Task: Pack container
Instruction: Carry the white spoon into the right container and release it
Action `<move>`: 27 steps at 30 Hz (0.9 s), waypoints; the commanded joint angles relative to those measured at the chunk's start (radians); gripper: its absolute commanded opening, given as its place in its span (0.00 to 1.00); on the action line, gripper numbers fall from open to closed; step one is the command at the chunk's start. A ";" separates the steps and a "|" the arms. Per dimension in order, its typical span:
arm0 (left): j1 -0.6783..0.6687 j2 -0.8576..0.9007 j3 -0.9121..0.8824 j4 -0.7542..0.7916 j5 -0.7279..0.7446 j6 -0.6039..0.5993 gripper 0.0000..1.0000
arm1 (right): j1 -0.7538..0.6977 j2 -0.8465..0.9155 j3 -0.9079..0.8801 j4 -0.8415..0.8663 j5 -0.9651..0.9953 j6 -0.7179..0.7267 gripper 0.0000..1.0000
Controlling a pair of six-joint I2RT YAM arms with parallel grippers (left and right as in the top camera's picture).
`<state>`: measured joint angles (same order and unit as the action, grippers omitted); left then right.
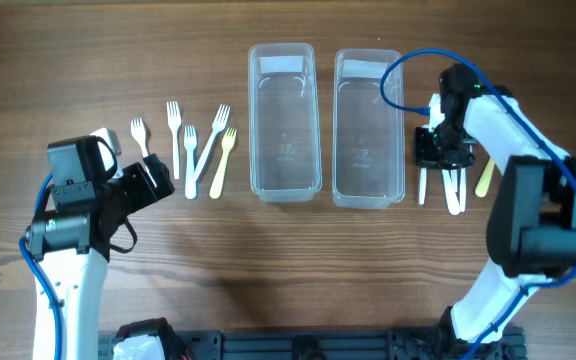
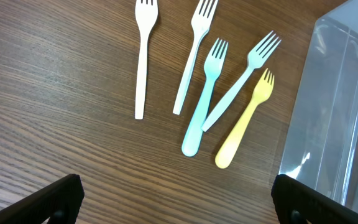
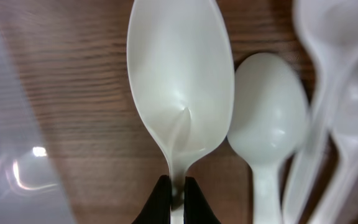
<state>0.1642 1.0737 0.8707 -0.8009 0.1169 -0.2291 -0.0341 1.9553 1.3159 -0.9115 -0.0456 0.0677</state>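
1. The right gripper (image 3: 176, 200) has its jaws set narrow, pinching the neck of a large white spoon (image 3: 180, 81) where handle meets bowl. The bowl points away from the fingers. Whether the spoon is clear of the surface cannot be told.
2. A smaller white spoon (image 3: 269, 118) lies close against that bowl on its outer side. Further spoons (image 3: 337, 93), blurred, lie beyond it.
3. Governing relation: the right-hand clear container (image 1: 368, 150) stands just beside the right gripper, toward the table's centre, and its wall shows at the edge of the wrist view. The held spoon's long axis runs parallel to the container's long axis. The coming move is therefore judged a short sideways carry with little turning. The right arm is the nearer one.
4. The left-hand clear container (image 1: 284, 150) stands alongside, and both containers are empty.
5. The left gripper (image 2: 179, 202) has its fingers spread wide and holds nothing. It hovers short of the five forks (image 2: 211, 93), which lie roughly parallel with their tines pointing away from the robot, near the left-hand container.
6. Surface: a dark wooden table (image 1: 88, 60) with the grain running crosswise. No room beyond the table is visible.
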 commanded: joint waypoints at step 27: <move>0.006 0.002 0.019 0.002 -0.006 0.016 1.00 | 0.272 -0.092 0.048 0.141 -0.111 0.271 0.21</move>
<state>0.1642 1.0744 0.8707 -0.8009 0.1165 -0.2291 0.2390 1.8294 1.3739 -0.7757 -0.1749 0.3206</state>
